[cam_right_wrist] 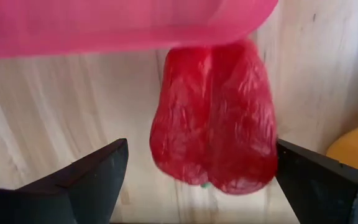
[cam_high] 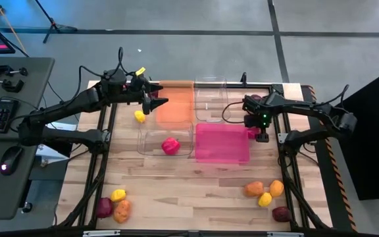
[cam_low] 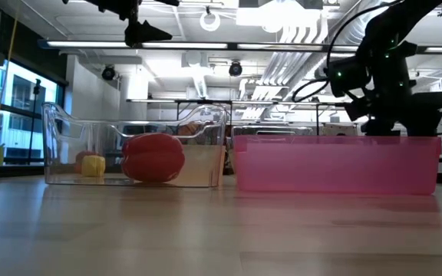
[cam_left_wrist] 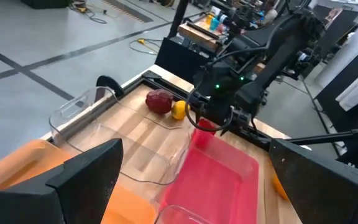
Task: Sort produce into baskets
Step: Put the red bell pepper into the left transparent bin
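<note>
Your right gripper [cam_right_wrist: 197, 180] jaws spread over a red pepper [cam_right_wrist: 213, 118] beside the pink bin [cam_high: 222, 141], left gripper [cam_high: 158, 99] released above the orange bin [cam_high: 175, 105], two clear bins [cam_high: 210, 92], one pepper [cam_high: 170, 146] binned.

The right gripper [cam_low: 394, 126] hangs low beside the right end of the pink basket [cam_low: 336, 165], with dark cabling rising behind it. Off to its side stands a clear basket [cam_low: 60, 146], touching or nearly touching the pink one. Inside it sits a red pepper [cam_low: 153, 157], and behind it a small yellow piece [cam_low: 93, 165] lies outside. The left gripper [cam_low: 146, 32] hovers high above the orange basket, well apart from the right one.
</note>
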Available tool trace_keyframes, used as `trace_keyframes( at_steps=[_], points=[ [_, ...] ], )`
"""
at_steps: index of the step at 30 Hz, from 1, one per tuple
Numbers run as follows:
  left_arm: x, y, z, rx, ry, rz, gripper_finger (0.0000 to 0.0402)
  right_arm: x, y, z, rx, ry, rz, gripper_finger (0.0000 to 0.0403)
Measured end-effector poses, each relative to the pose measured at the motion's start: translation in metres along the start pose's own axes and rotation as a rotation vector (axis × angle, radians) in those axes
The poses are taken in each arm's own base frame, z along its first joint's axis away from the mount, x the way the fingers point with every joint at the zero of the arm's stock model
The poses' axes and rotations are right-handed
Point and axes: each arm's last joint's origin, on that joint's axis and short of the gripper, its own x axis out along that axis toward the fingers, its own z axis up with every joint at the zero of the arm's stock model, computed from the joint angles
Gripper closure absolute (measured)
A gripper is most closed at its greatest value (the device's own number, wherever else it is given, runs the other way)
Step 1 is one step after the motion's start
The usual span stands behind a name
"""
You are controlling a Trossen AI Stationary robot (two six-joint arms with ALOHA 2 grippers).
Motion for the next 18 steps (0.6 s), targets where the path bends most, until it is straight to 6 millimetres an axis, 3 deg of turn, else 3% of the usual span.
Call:
trace_keyframes(
  at_steps=[9, 18],
  points=[
    [0.000, 0.000, 0.000, 0.008, 0.000, 0.002, 0.0011, 0.002, -0.003, 0.007, -0.004, -0.035, -0.026, 0.0027],
    [0.000, 0.000, 0.000, 0.007, 0.000, 0.002, 0.0011, 0.020, -0.008, 0.014, 0.000, 0.043, 0.025, 0.0029]
  ],
)
